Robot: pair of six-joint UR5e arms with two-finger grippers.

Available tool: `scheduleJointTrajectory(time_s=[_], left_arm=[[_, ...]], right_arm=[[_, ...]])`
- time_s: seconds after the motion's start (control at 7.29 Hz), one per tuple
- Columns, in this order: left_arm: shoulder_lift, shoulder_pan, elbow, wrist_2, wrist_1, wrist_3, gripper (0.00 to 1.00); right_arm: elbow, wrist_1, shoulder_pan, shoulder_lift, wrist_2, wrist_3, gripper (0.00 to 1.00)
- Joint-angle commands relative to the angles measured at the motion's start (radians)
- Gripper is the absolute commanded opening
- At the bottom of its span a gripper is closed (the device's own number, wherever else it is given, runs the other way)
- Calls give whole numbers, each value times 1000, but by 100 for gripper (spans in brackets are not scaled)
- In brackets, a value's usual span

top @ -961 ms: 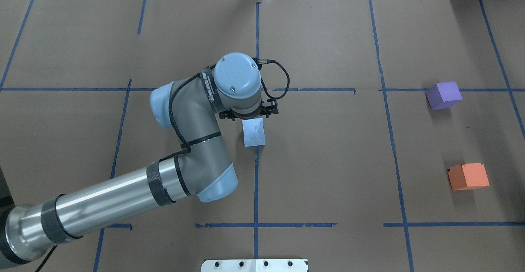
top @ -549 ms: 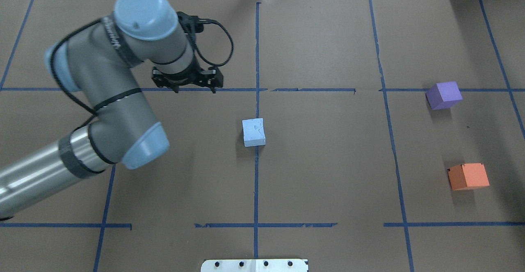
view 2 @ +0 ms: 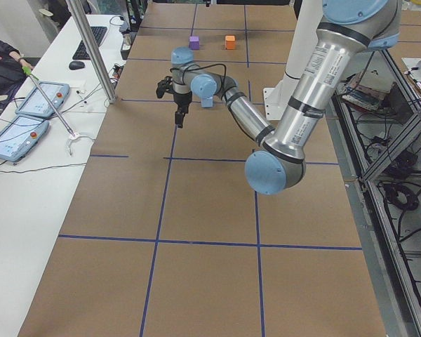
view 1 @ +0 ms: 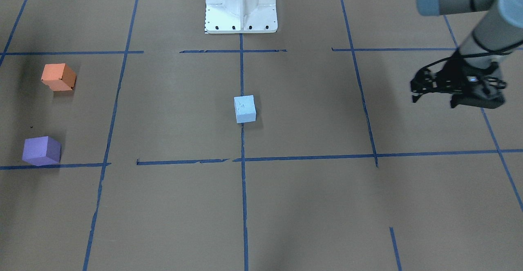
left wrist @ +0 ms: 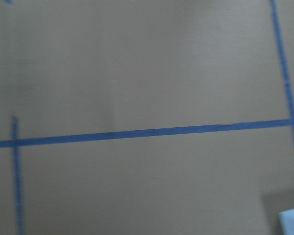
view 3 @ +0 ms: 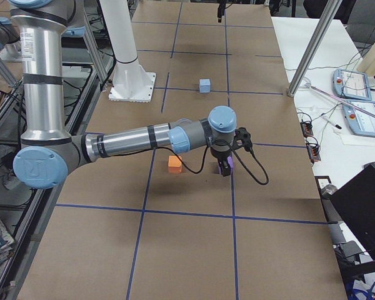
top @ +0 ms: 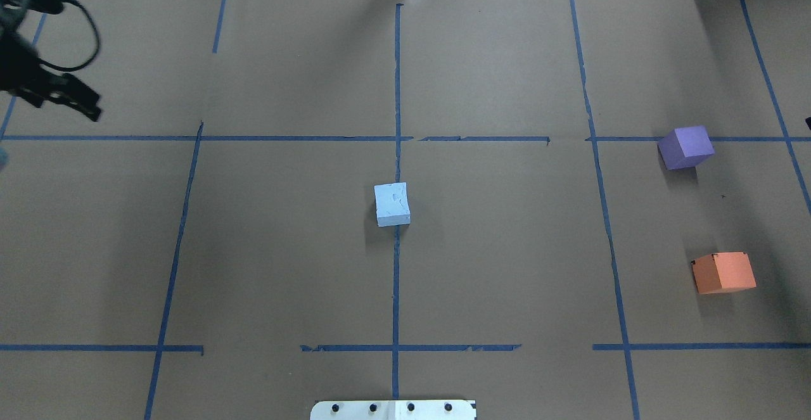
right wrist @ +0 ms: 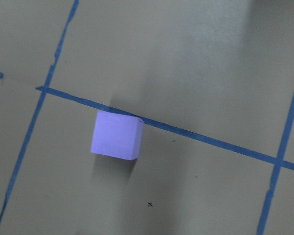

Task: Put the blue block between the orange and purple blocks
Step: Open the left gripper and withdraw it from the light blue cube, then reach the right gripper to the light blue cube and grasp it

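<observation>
The blue block (top: 392, 204) sits upright at the middle of the worktop (top: 507, 268), straddling the centre tape line, with bare brown paper on all 4 sides. It lies well apart from the purple block (top: 685, 147) and the orange block (top: 723, 272), which both stand far over on the robot's right. The purple block is the farther of the 2 from the white base plate (top: 393, 409), and its far edge meets a cross tape line. The strip of paper between these 2 blocks is open. Nothing lies on the stretch from the blue block across to them.

The left gripper (view 1: 434, 97) hangs above the worktop far over on the robot's left, near the far side. Its fingers stand apart and hold nothing. In the overhead view it is cut off by the picture's left edge. The left wrist view is blurred and catches only a pale blue corner of the blue block at its lower right.

The right gripper (view 3: 224, 167) shows clearly only in the right side view, poised over the purple block and hiding part of it, with the orange block just beside. I cannot tell how its fingers stand. The right wrist view looks down on the purple block alone.
</observation>
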Motion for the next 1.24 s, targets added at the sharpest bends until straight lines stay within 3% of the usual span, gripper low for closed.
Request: scheduleJointTrajectory(time_s=[0.0, 0.41, 0.69, 1.1], left_arm=[[171, -229, 75, -34, -12, 313, 100], [366, -396, 106, -127, -81, 442, 100], [382, -400, 95, -172, -87, 418, 100], [379, -400, 89, -172, -89, 392, 100]], right_arm=[[0, -7, -140, 156, -1, 241, 100], [-6, -17, -399, 366, -114, 616, 100], [-26, -139, -580, 550, -272, 769, 100], [-234, -136, -764, 797, -459, 996, 100]])
